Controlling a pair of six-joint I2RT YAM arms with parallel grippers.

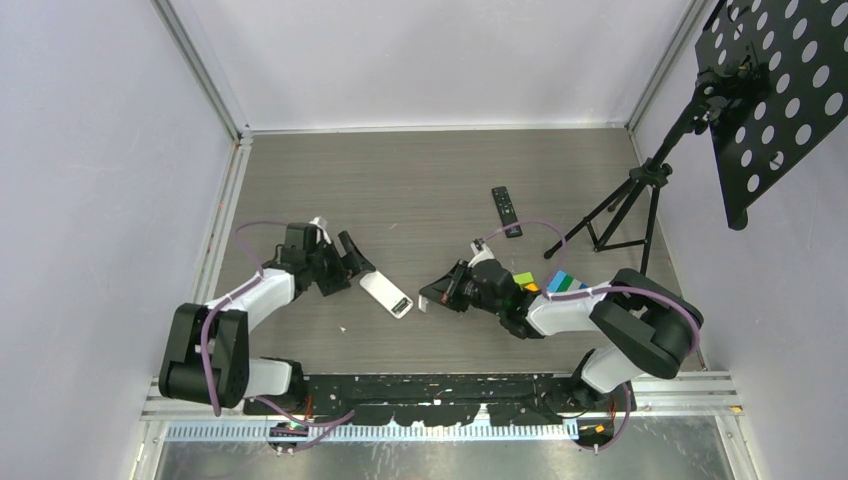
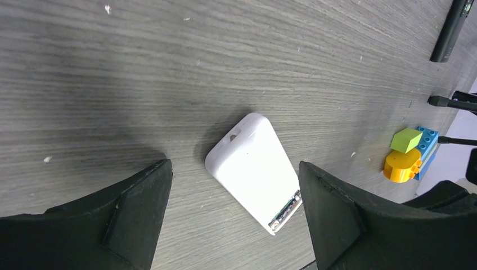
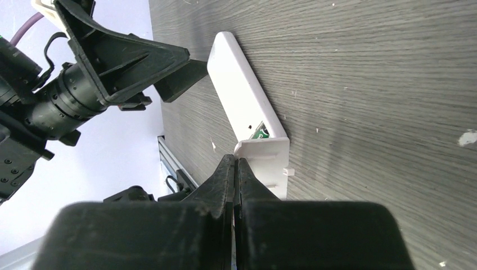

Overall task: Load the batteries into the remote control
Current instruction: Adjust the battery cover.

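top external: high, looking down, far | wrists: low, close to table (image 1: 420,180) | all share white remote (image 2: 253,171)

**Layout of the bench.** We find the remote control (image 1: 386,295) near the middle of the bench (image 1: 420,180), between the two arms. Its far end lies just ahead of the left end effector (image 1: 352,262). The right end effector (image 1: 428,297) sits just right of its near end. We locate a second remote (image 1: 506,211) farther back and to the right, well apart. The blocks (image 1: 560,283) lie right of the right end effector, in front of the stand (image 1: 648,175).
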